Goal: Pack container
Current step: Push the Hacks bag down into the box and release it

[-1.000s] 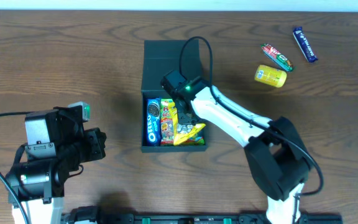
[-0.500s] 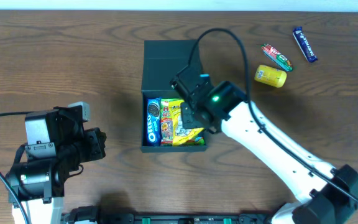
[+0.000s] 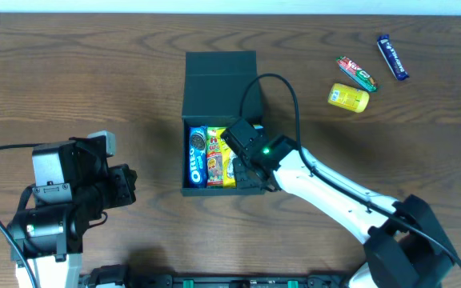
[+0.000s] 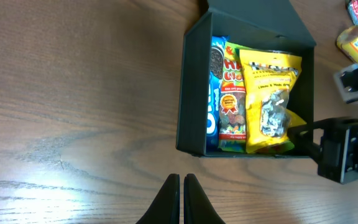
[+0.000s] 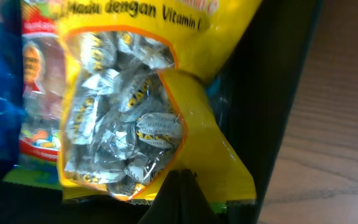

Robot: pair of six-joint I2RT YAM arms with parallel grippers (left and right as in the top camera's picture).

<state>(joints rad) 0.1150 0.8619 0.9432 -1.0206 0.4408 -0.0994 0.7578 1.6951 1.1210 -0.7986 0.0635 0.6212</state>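
Right gripper (image 5: 180, 180) is seen pressed together at yellow candy bag (image 5: 123, 124) edge inside container (image 3: 218, 76) — any pinch is hidden; left gripper (image 4: 182, 196) is closed, empty.

Overhead view looked straight down on the whole table (image 3: 94, 72). Left wrist view looked steeply down at the container (image 4: 194, 93) from nearby. Right wrist view sat close to the yellow candy bag (image 5: 204, 155) inside; all three shared that container.

Dark wood-grain bench (image 3: 94, 88). Dark green-black box (image 3: 218, 76) sits mid-bench, its flap lid lying open toward the far edge. Far right, well apart from the box: yellow packet (image 3: 349, 98), red-and-green packet (image 3: 357, 74) just beside it, blue bar (image 3: 392, 56) nearest the corner.
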